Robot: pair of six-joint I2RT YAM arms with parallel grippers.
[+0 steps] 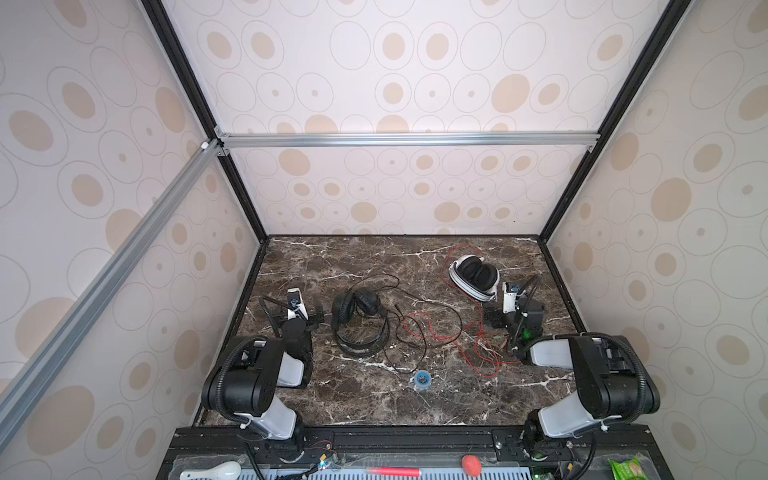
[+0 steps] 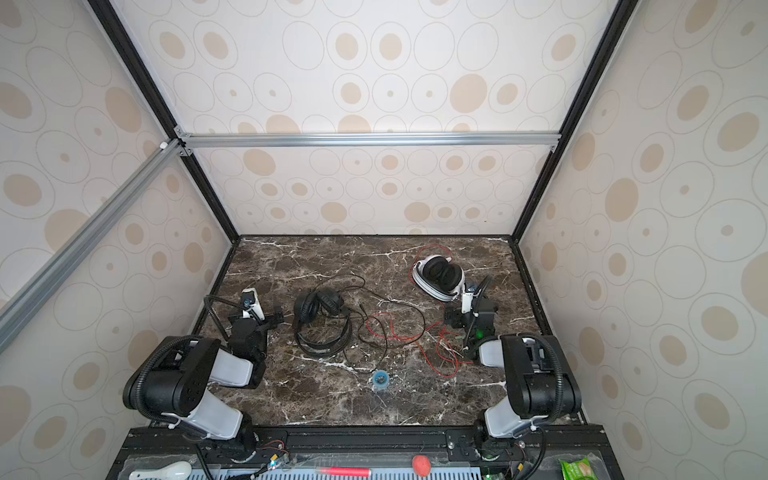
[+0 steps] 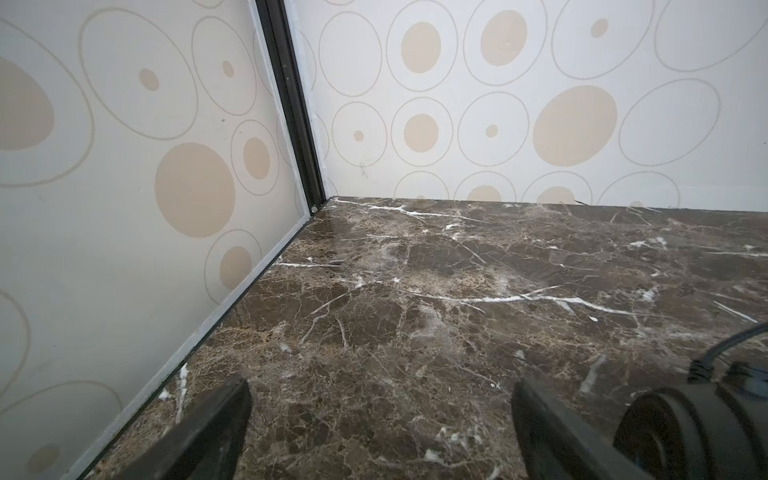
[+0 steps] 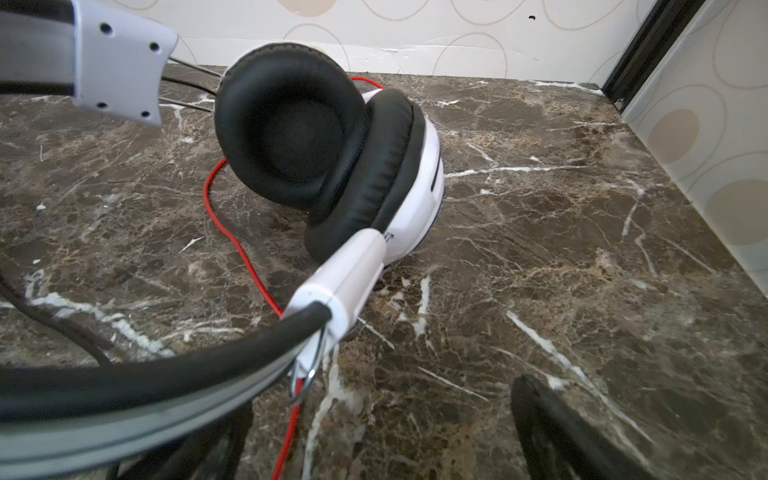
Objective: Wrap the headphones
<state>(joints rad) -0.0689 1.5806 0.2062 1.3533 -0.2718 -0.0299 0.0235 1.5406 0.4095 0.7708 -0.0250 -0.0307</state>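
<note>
- The left gripper [image 3: 382, 390] stood with its fingers spread wide, with only bare marble table [image 3: 415, 291] between them.
- The black headphones [image 1: 357, 320] lay flat just beside that gripper, off its right finger. One earcup edged into the left wrist view.
- The right gripper [image 4: 378, 415] was likewise splayed apart, pinching nothing that I could see.
- The white headphones [image 1: 473, 276] sat just ahead of it, black pads turned back toward it. The headband arched over its left finger, and I could not tell whether band and finger touched.
- The red cord [image 4: 249, 268] trailed loose from the white pair and sprawled beside the right gripper. It tangled with the thin black cord [image 1: 460, 320] between the two grippers.
- A small blue roll [image 1: 422, 379] lay behind both grippers, toward the arm bases.
</note>
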